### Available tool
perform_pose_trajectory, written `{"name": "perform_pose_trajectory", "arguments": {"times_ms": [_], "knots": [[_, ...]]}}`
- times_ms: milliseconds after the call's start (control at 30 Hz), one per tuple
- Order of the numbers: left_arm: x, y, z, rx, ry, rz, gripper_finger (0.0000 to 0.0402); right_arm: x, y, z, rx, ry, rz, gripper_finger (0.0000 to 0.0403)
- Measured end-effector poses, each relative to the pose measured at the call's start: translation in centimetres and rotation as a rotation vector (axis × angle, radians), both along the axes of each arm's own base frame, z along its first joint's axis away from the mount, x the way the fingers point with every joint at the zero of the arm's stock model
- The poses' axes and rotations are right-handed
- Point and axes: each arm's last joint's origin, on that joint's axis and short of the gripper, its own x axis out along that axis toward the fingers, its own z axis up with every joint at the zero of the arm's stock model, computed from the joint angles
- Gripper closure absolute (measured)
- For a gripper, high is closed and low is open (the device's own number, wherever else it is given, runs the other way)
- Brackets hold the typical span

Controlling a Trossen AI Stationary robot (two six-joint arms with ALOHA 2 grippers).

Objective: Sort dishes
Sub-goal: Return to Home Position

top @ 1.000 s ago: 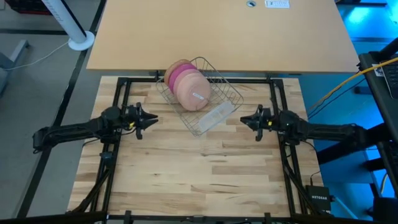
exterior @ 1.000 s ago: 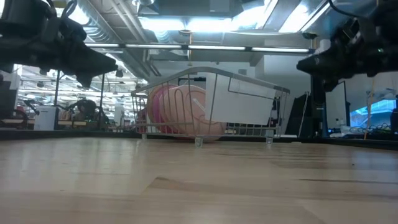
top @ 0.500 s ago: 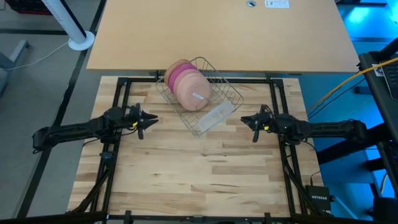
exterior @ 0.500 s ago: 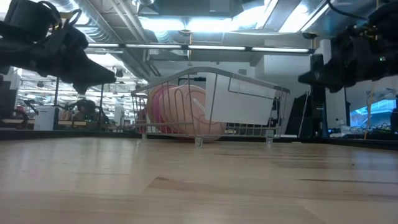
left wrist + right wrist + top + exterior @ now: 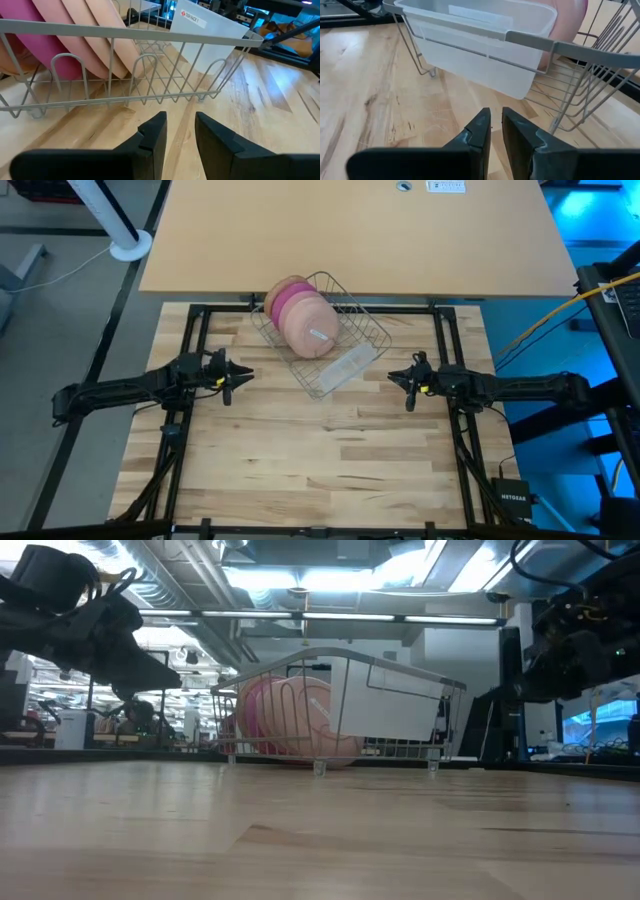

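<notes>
Left claw (image 5: 180, 120) gapes slightly, right claw (image 5: 496, 114) barely, both empty, flanking the wire rack (image 5: 368, 332) on the plank worktop (image 5: 330, 460). We see smooth round dishes racked on edge: pale pink plate (image 5: 312, 332), magenta plate (image 5: 290, 303), tan-orange plate (image 5: 274, 293) mostly hidden.

Bright even overhead light, ceiling lights (image 5: 300, 578) glaring in low view, faint soft shadows on table (image 5: 330, 470)

Left arm (image 5: 120, 390) reaches inward, jaws apart; right arm (image 5: 520, 387) mirrors it (jaws narrower).
</notes>
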Motion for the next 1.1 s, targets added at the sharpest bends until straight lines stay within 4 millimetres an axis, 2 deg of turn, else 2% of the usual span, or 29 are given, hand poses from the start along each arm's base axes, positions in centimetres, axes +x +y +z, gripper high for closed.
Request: {"name": "perform_pose_trajectory", "arguments": {"times_ms": [733,1100], "knots": [[0.0,0.0,0.0,-0.001,0.002,0.000,0.0309,0.0,0.0,-0.1,0.002,0.002,0.003,0.0349],[0.0,0.0,0.0,-0.001,0.003,-0.001,0.0309,-1.1,0.1,2.1,-0.016,-0.236,0.003,0.0349]]}}
